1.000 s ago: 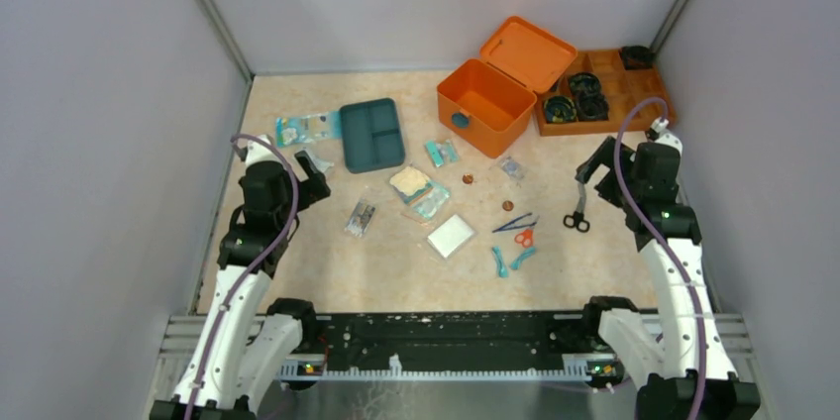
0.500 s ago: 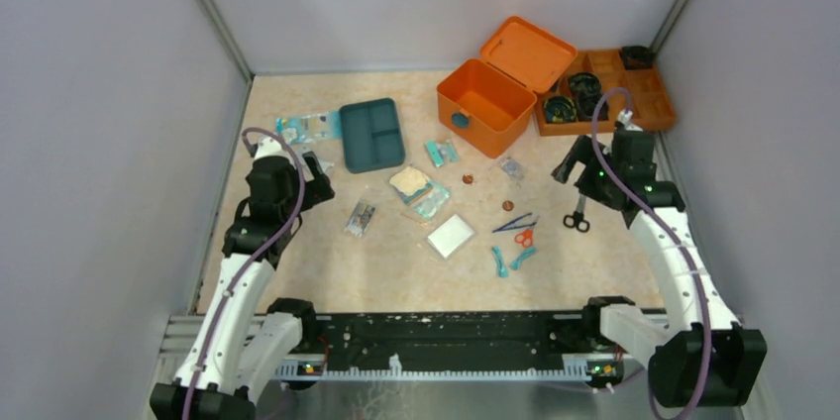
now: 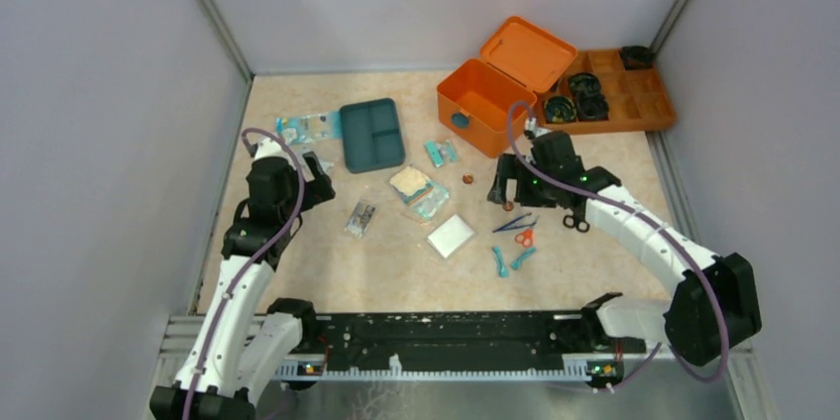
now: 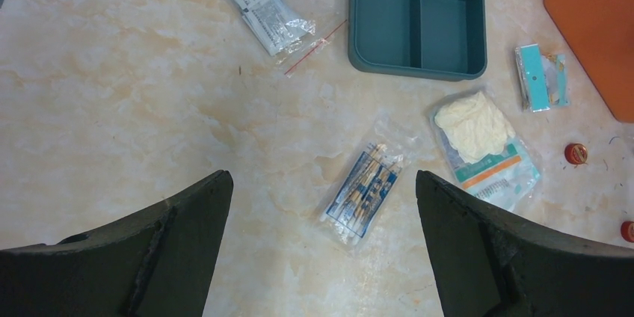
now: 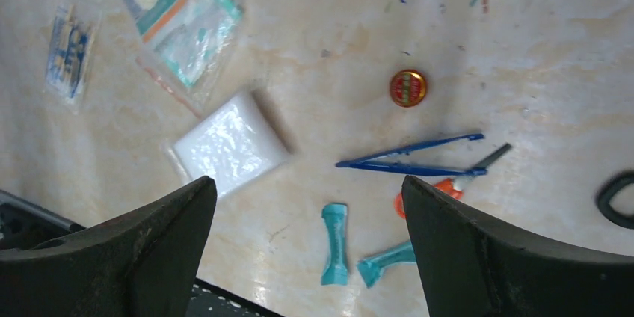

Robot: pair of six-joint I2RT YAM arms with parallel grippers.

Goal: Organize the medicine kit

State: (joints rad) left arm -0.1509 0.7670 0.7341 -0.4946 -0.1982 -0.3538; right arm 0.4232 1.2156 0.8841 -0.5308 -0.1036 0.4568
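Observation:
The medicine kit (image 3: 485,103) is an orange box at the back, its hinged lid (image 3: 528,52) standing open. Its corner shows in the left wrist view as the medicine kit (image 4: 598,25). My left gripper (image 3: 319,174) hangs open over bare table, left of a cotton swab packet (image 4: 364,194); the left gripper (image 4: 321,177) holds nothing. My right gripper (image 3: 502,188) hovers open over the middle of the table. In its wrist view the right gripper (image 5: 308,182) is empty above a teal clip (image 5: 334,242), with blue tweezers (image 5: 411,161) and small orange scissors (image 5: 448,186) close by.
A teal compartment tray (image 3: 372,133) lies back left, with wipe packets (image 3: 305,127) beside it. An orange divided tray (image 3: 619,93) with black items sits back right. A white pad (image 3: 451,236), glove packet (image 3: 421,190), black scissors (image 3: 577,220) and red caps (image 5: 408,87) lie scattered.
My right arm has swung left from the right edge near the black scissors to above the middle of the table. The left arm has barely moved.

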